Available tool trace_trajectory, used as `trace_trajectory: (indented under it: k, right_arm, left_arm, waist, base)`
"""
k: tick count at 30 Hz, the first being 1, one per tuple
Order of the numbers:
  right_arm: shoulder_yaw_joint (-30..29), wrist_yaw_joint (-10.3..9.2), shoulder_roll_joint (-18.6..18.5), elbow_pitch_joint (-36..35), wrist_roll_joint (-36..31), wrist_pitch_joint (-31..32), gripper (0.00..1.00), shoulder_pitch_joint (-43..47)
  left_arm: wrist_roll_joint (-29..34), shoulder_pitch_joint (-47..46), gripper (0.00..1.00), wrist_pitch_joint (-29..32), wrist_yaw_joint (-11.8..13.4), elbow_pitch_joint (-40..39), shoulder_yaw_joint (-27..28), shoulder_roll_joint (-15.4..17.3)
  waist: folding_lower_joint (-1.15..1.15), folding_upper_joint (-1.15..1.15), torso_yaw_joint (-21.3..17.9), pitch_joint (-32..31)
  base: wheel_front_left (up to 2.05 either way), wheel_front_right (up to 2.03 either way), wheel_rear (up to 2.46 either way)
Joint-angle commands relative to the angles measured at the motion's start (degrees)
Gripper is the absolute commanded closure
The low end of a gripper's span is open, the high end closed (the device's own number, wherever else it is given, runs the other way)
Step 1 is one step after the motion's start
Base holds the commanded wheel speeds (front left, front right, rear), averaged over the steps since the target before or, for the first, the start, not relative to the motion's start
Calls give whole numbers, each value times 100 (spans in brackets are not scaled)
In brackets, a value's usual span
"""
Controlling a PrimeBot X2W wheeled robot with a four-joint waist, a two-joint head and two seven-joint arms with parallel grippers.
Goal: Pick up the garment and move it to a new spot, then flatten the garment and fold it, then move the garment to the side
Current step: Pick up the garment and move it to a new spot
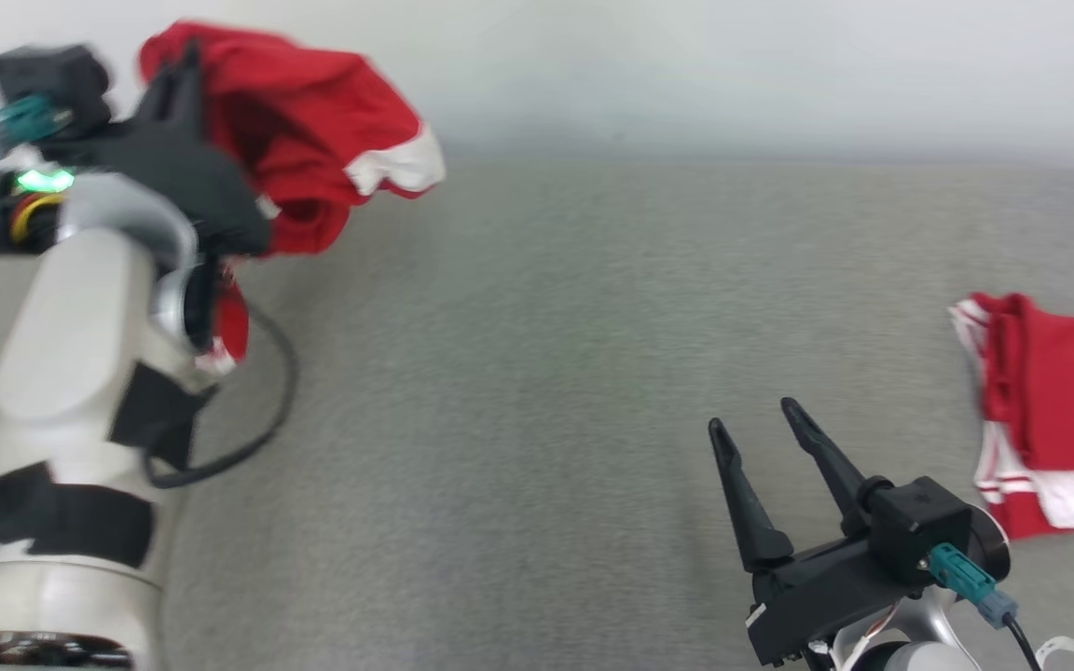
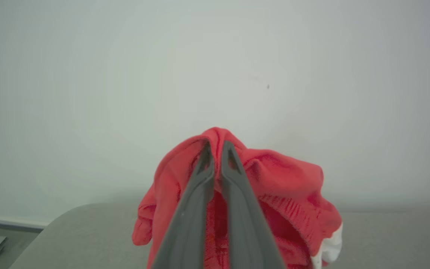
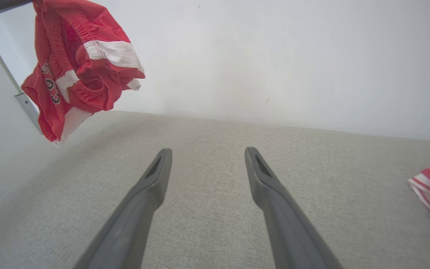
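The red shorts [image 1: 313, 140] (white trim, some dark lettering) hang bunched up in the air over the far left of the grey fabric surface [image 1: 537, 373], pinched tight in the left gripper [image 2: 217, 146]. The right gripper [image 1: 752, 414] sits low, fingers spread wide, holding nothing. Another red garment [image 1: 1059, 401] lies at the right edge.

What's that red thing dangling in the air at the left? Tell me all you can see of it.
It is a pair of red shorts of soft, thin cloth, with white bands at the hems, a gathered waistband and dark lettering too crumpled to read. It hangs bunched and limp, clear above the grey surface, pinched at its top between the shut fingers of the left gripper.
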Motion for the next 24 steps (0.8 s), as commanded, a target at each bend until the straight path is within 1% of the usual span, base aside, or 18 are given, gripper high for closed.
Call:
trace_trajectory:
  k: [1,4,7,10,14,17,20,24]
  right_arm:
    - [-30,-11,12,13,-15,-41,0,40]
    - [-74,-11,22,0,15,-75,0,8]
    - [-32,-11,20,9,95,-90,0,-36]
    - [-6,-11,20,37,177,-147,0,-55]
    - [3,-11,23,88,270,-243,0,-29]
    - [-1,-11,22,156,307,-305,0,9]
    - [-11,-11,22,203,327,-364,0,15]
    - [-18,-11,25,244,301,-384,0,-6]
  left_arm:
    - [-13,86,100,44,-21,-243,-85,-115]
    - [6,332,100,248,-39,-852,-320,-257]
    - [-20,651,100,462,-45,-1591,-473,-317]
    - [-202,1143,100,741,-30,-2369,-528,-377]
    - [-179,1945,100,1057,155,-3407,-588,-270]
    - [-165,2605,100,1179,373,-4057,-574,-200]
    - [-207,3263,100,1245,591,-4508,-514,-169]
    - [-342,3939,100,1208,747,-4678,-458,-212]
  waist:
    - [1,0,-667,-491]
    - [1,0,-1008,-513]
    - [1,0,-1388,-474]
    - [1,0,-1743,-410]
    - [1,0,-2114,-302]
    - [1,0,-2270,-244]
    - [1,0,-2311,-209]
    - [1,0,-2221,-199]
  base:
    - [0,0,0]
    - [0,0,0]
    - [0,0,0]
    - [0,0,0]
    - [0,0,0]
    - [0,0,0]
    - [0,0,0]
    - [0,0,0]
